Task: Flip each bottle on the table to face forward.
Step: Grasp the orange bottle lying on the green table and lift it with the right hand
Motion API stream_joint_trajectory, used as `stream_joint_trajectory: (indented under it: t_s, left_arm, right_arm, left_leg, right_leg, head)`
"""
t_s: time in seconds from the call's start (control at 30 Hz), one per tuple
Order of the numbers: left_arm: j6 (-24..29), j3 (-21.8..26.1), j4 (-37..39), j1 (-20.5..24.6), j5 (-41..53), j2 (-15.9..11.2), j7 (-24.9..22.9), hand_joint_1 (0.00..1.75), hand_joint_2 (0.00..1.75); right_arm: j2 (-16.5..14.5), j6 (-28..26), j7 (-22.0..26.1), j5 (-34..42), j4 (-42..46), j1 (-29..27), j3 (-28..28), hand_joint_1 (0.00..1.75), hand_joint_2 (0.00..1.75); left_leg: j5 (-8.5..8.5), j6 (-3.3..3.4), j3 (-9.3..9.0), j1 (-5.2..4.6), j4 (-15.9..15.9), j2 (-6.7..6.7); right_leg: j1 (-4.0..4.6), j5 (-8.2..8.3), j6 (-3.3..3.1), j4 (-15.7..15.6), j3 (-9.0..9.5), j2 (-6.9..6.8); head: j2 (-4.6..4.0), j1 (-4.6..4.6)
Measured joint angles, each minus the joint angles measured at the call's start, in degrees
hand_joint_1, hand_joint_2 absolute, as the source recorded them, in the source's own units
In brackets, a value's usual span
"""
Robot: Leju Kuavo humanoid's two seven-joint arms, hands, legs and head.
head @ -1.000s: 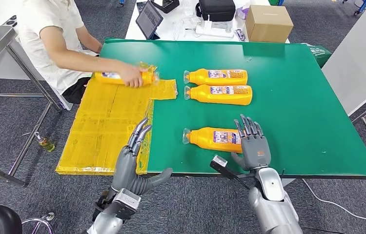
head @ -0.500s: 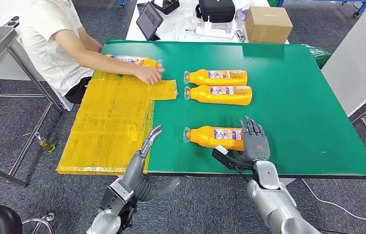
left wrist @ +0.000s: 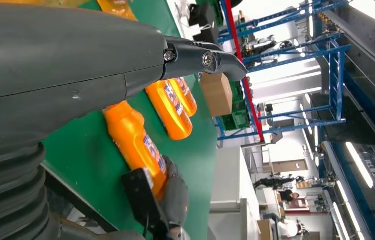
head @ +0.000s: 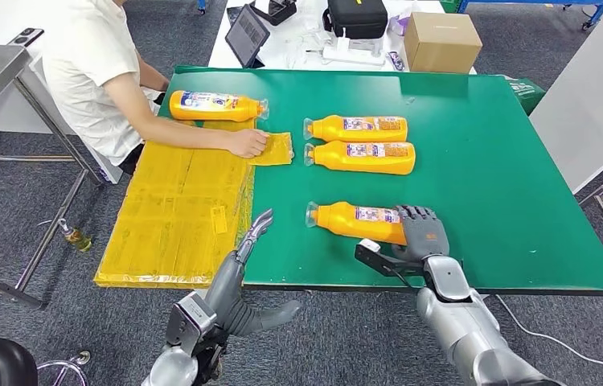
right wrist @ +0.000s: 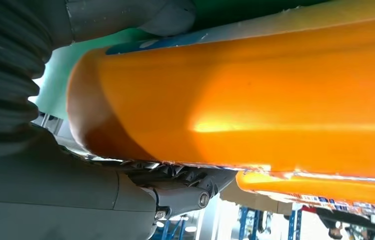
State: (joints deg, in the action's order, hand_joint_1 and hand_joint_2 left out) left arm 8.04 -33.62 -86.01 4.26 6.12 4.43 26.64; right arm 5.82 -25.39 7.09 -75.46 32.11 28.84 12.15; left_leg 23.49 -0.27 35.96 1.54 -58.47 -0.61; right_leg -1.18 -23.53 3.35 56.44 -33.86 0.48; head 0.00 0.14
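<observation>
Green table (head: 483, 161), workshop beyond. Nearest bottle (head: 354, 221) lying crosswise, base wrapped in right hand (head: 423, 233), neck pointing off towards left hand (head: 242, 256), hovering slack, empty, farther off. Two more bottles (head: 358, 142) beyond.

Two silver metal arms end in dark grey many-fingered hands, the left hand (head: 244, 245) slim, the right hand (head: 422, 233) blocky; grey ribbed wrist covers; a black bracket beside the right wrist; silver screws.
</observation>
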Motion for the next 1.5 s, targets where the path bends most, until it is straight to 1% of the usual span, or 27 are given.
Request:
stream_joint_trajectory:
  t_s: [0.17, 0.3, 0.37, 0.47, 0.53, 0.6, 0.83, 0.93, 1.07, 1.2, 1.33, 1.5]
  left_arm:
    - [-0.76, 0.00, 0.00, 0.02, -0.66, 0.11, -0.10, 0.00, 1.75]
    - [-0.89, 0.00, 0.00, 0.03, -0.82, 0.15, -0.13, 0.00, 1.75]
    - [-0.90, 0.01, 0.01, 0.04, -1.29, 0.16, -0.02, 0.00, 1.75]
    - [0.33, 0.13, 0.03, -0.08, -2.86, 0.40, 0.32, 0.00, 1.75]
    - [1.55, 0.32, 0.03, -0.34, -3.92, 0.76, 0.41, 0.00, 1.75]
    - [2.13, 0.47, 0.02, -0.57, -4.44, 0.99, 0.43, 0.00, 1.75]
    - [2.45, 0.53, 0.02, -1.08, -4.70, 1.30, 0.43, 0.00, 1.75]
    - [4.11, 1.10, 0.02, -1.57, -6.80, 1.66, -0.09, 0.00, 1.75]
    - [7.08, 2.93, 0.02, -3.28, -13.83, 2.80, -1.19, 0.00, 1.75]
    - [7.91, 3.58, 0.42, -4.24, -18.88, 3.26, -2.60, 0.00, 1.75]
    - [5.45, 3.02, 1.68, -4.46, -22.13, 3.28, -4.32, 0.00, 1.75]
    - [4.54, 1.43, 3.03, -3.40, -24.03, 3.28, -6.19, 0.00, 1.75]
  right_arm:
    - [0.80, 3.86, 2.24, 3.36, -0.19, 1.22, 0.38, 1.75, 1.75]
    - [1.12, 5.37, 3.91, 5.37, -0.22, 1.59, 0.43, 1.75, 1.75]
    - [1.22, 7.50, 7.19, 9.54, -0.19, 1.79, 0.39, 1.75, 1.75]
    - [1.31, 12.15, 14.40, 20.06, 0.56, 1.43, -0.14, 1.75, 1.75]
    - [0.97, 13.46, 17.40, 25.12, 2.02, 0.21, -0.47, 1.75, 1.75]
    - [0.48, 13.60, 18.15, 26.94, 3.51, -0.95, -0.55, 1.75, 1.75]
    - [-0.05, 13.98, 18.21, 27.72, 6.01, -2.54, -0.61, 1.75, 1.75]
    - [-0.42, 14.03, 19.87, 31.33, 7.11, -3.47, -0.73, 1.75, 1.75]
    - [-2.70, 13.71, 22.39, 39.92, 12.62, -7.55, -0.71, 1.75, 1.75]
    - [-5.46, 12.16, 22.71, 47.80, 21.33, -12.52, 0.73, 1.75, 1.75]
    - [-7.18, 11.54, 23.13, 51.20, 27.95, -15.78, 3.55, 1.75, 1.75]
    - [-9.29, 10.15, 25.27, 53.32, 30.49, -17.91, 7.51, 1.75, 1.75]
  left_leg:
    - [0.01, 0.00, 0.00, 0.00, 0.00, 0.01]
    - [0.01, 0.00, -0.01, 0.00, 0.00, 0.01]
    - [0.01, 0.00, -0.06, 0.01, 0.00, 0.04]
    - [0.07, -0.04, -0.15, 0.01, 0.00, 0.11]
    - [0.11, -0.06, -0.20, 0.01, 0.00, 0.18]
    - [0.11, -0.06, -0.24, 0.03, 0.00, 0.25]
    - [0.10, -0.07, -0.25, 0.04, 0.01, 0.28]
    - [0.10, -0.06, -0.24, 0.03, 0.01, 0.27]
    - [0.10, -0.07, -0.07, 0.04, 0.01, 0.27]
    - [0.08, -0.09, 0.17, 0.07, 0.01, 0.16]
    - [0.08, -0.09, 0.35, 0.06, 0.02, 0.14]
    - [0.09, -0.08, 0.42, 0.01, 0.02, 0.14]
  right_leg:
    - [0.00, 0.00, 0.00, 0.00, 0.00, 0.00]
    - [0.00, 0.00, 0.00, 0.00, 0.00, 0.00]
    - [0.01, 0.00, 0.00, -0.01, 0.03, 0.01]
    - [0.01, 0.02, -0.02, -0.01, 0.09, 0.07]
    - [0.02, 0.04, -0.04, 0.00, 0.10, 0.16]
    - [0.03, 0.05, -0.05, -0.01, 0.09, 0.22]
    - [0.04, 0.04, -0.07, 0.00, 0.11, 0.22]
    - [0.04, 0.04, -0.06, 0.00, 0.13, 0.22]
    - [0.05, 0.03, -0.06, 0.01, -0.02, 0.22]
    - [0.08, -0.02, -0.04, 0.04, -0.21, 0.19]
    - [0.05, -0.04, -0.04, 0.04, -0.37, 0.18]
    - [0.00, -0.04, -0.04, 0.03, -0.43, 0.18]
  head:
    - [0.00, 0.00]
    - [0.00, -0.01]
    - [0.00, 0.00]
    - [0.00, 0.04]
    - [0.00, 0.01]
    - [0.00, -0.02]
    - [0.00, 0.00]
    - [0.00, 0.02]
    - [0.00, -0.01]
    - [0.00, -0.02]
    - [0.00, 0.01]
    - [0.00, 0.00]
